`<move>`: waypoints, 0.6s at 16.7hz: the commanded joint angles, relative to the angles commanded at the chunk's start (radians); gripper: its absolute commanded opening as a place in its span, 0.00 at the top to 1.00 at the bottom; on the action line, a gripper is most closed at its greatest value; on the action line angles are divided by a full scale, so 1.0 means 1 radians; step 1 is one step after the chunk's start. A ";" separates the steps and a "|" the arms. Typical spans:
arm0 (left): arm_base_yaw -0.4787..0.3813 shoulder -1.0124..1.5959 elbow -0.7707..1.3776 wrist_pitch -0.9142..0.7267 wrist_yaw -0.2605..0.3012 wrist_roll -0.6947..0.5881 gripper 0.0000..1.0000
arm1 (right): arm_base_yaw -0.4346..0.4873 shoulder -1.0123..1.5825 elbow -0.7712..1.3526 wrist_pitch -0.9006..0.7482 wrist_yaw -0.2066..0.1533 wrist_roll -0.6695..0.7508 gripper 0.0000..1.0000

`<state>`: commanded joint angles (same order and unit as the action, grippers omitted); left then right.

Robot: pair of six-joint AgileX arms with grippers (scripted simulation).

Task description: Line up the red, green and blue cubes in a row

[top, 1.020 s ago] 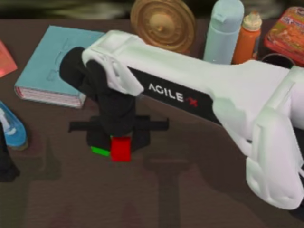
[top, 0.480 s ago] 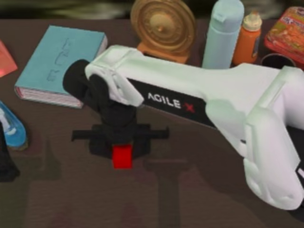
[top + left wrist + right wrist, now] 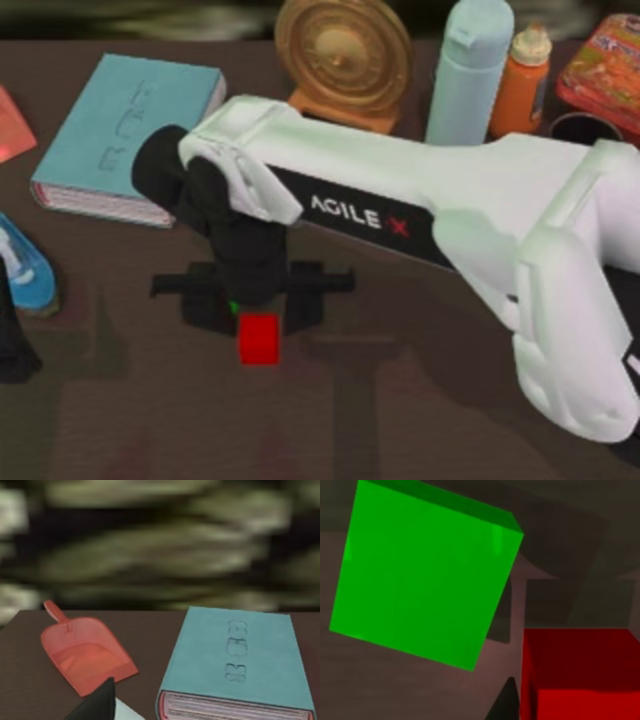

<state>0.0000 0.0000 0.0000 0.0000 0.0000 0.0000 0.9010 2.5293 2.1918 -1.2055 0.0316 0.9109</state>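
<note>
My right gripper (image 3: pixel 250 305) hangs low over the table's left middle, reached across from the right. The green cube (image 3: pixel 233 307) shows only as a sliver under the gripper's black body. In the right wrist view the green cube (image 3: pixel 420 580) fills much of the frame, turned at an angle on the table. The red cube (image 3: pixel 259 338) sits just in front of the gripper, close beside the green one, and also shows as the red cube (image 3: pixel 580 680). The blue cube is hidden. My left arm (image 3: pixel 12 350) stays parked at the left edge.
A teal book (image 3: pixel 125 130) lies at the back left, near an orange-red dustpan (image 3: pixel 87 657). Along the back stand a gold disc (image 3: pixel 343 55), a pale bottle (image 3: pixel 470 65), an orange bottle (image 3: pixel 522 85) and a red packet (image 3: pixel 605 70). A blue object (image 3: pixel 25 270) lies at the left edge.
The red cube has shifted toward the table's front edge. The right wrist came slightly forward, and its gripper now covers nearly all of the green cube.
</note>
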 joint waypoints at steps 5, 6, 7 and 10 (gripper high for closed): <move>0.000 0.000 0.000 0.000 0.000 0.000 0.00 | 0.000 0.000 0.000 0.000 0.000 0.000 0.00; 0.000 0.000 0.000 0.000 0.000 0.000 0.00 | 0.000 0.000 0.000 0.000 0.000 0.000 0.00; 0.000 0.000 0.000 0.000 0.000 0.000 0.00 | 0.000 0.000 0.000 0.000 0.000 0.000 0.00; 0.000 0.000 0.000 0.000 0.000 0.000 0.00 | 0.000 0.000 0.000 0.000 0.000 0.000 0.00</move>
<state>0.0000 0.0000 0.0000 0.0000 0.0000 0.0000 0.9010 2.5293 2.1918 -1.2055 0.0316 0.9109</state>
